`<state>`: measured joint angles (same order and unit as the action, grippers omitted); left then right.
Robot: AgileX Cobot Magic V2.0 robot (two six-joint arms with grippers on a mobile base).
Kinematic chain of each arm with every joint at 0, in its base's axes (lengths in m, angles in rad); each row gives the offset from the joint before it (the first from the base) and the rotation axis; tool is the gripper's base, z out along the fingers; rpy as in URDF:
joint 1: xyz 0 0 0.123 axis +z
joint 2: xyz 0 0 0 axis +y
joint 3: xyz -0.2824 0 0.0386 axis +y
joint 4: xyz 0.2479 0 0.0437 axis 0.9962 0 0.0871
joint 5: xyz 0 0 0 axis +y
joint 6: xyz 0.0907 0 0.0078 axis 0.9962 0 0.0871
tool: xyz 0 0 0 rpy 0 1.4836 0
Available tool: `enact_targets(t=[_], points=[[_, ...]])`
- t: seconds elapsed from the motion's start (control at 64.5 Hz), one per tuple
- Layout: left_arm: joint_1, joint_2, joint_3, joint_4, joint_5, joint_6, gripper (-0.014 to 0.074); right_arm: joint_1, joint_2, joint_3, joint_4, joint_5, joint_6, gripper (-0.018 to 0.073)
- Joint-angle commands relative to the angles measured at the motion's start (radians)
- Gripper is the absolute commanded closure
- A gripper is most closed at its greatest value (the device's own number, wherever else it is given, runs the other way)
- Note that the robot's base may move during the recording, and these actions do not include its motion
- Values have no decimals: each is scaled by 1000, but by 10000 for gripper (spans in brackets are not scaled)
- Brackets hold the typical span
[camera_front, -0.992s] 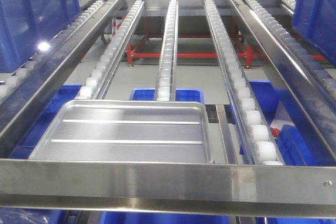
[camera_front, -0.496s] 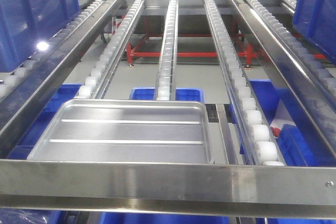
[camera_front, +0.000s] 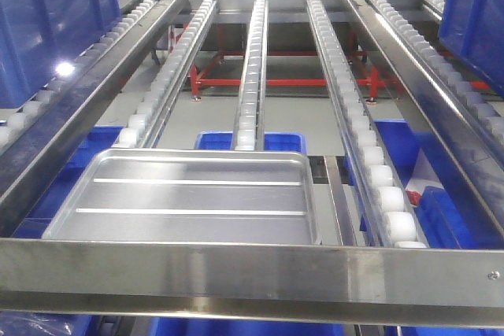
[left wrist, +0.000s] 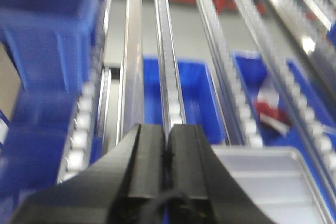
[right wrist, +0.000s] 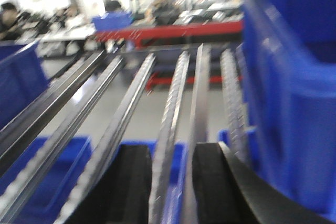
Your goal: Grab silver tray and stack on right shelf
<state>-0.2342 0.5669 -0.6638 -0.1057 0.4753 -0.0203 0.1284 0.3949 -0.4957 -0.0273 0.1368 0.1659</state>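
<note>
Workshop hall, bright at the far end, with a grey floor [camera_front: 315, 120] under everything. A red steel frame [camera_front: 276, 83] stands on it beyond the rack.

Item 1, right shelf [camera_front: 252, 273]: a steel roller rack that fills the front view. A wide front bar crosses the bottom, rails of white rollers [camera_front: 250, 76] slope away from it, and steel guides run along both flanks.

Item 2, blue bins: one large at upper left [camera_front: 47, 13], one at upper right [camera_front: 476, 13], and lower ones [camera_front: 250, 142] beneath the rails.

Item 3, silver tray [camera_front: 189, 198]: it lies flat, open side up, at the near end of the right shelf. It spans the left and middle rails, with its near edge just behind the front bar. Two long ridges run along its bottom. My left wrist view catches one corner of the tray [left wrist: 268, 182] at lower right.

Item 4, left pincer [left wrist: 168, 150]: my black fingers are pressed together with nothing between them, above the rails and just left of that corner.

Item 5, right pincer [right wrist: 170, 182]: my two black fingers [right wrist: 134, 182] stand apart with a moderate gap, and a roller rail shows through it. The view is blurred, with a blue bin wall close on the right.

Item 6, screw [camera_front: 494, 275]: near the right end of the front bar.
</note>
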Motion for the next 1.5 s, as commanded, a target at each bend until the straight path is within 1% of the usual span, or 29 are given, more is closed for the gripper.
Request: enact_targets(t=[0.0, 0.016, 0.047, 0.062, 0.093, 0.186, 0.248, 0.279, 0.31, 0.372, 0.419, 0.496, 0.62, 0.682, 0.806, 0.884, 0.93, 0.961, 1.07, 1.101, 1.209, 1.333, 1.488], points=[[-39, 83, -67, -20, -43, -1, 354, 79, 67, -36, 4, -78, -2, 201], [-45, 94, -71, -21, -37, -1, 309, 95, 82, -36, 4, -78, -2, 201], [-60, 122, -82, -27, -28, -1, 252, 137, 109, -36, 4, -78, -2, 201], [-69, 137, -88, -30, -25, -1, 237, 171, 126, -37, 4, -78, -2, 197], [-85, 168, -97, -36, -25, -1, 218, 216, 157, -41, 4, -75, -2, 190], [-136, 245, -138, -43, -13, -1, 252, 351, 272, -77, 4, -47, -2, 149], [-171, 290, -174, -43, 25, -1, 283, 431, 358, -115, 4, -21, -2, 129], [-200, 331, -203, -43, 61, -1, 300, 476, 414, -141, 4, -19, -2, 130], [-222, 355, -232, -43, 93, -1, 313, 507, 464, -158, 4, -25, -2, 130], [-251, 398, -260, -43, 119, -1, 330, 535, 542, -187, 6, -37, -2, 130], [-259, 424, -278, -43, 135, -1, 332, 540, 593, -217, 22, -15, -1, 130], [-261, 479, -303, -43, 176, -1, 332, 540, 683, -285, 73, 74, 0, 130], [-261, 576, -340, -31, 240, -1, 332, 540, 823, -413, 74, 250, 10, 130], [-261, 627, -348, -24, 251, -1, 332, 540, 898, -483, 74, 350, 57, 130], [-261, 719, -350, 40, 251, -8, 332, 540, 1036, -606, 41, 512, 140, 134], [-261, 767, -357, 93, 256, -67, 332, 540, 1107, -665, -14, 561, 230, 134], [-261, 795, -369, 134, 273, -130, 332, 540, 1134, -686, -59, 573, 299, 134], [-261, 811, -375, 148, 280, -160, 332, 540, 1149, -695, -82, 576, 340, 134], [-263, 875, -419, 189, 306, -230, 332, 534, 1189, -703, -156, 560, 485, 134], [-264, 889, -430, 199, 307, -250, 332, 529, 1195, -703, -159, 560, 505, 134], [-264, 935, -464, 229, 314, -305, 332, 508, 1218, -703, -154, 560, 529, 134], [-264, 978, -479, 231, 323, -350, 332, 496, 1247, -703, -137, 559, 529, 134], [-264, 1021, -479, 227, 284, -354, 332, 496, 1285, -703, -131, 533, 529, 134]])
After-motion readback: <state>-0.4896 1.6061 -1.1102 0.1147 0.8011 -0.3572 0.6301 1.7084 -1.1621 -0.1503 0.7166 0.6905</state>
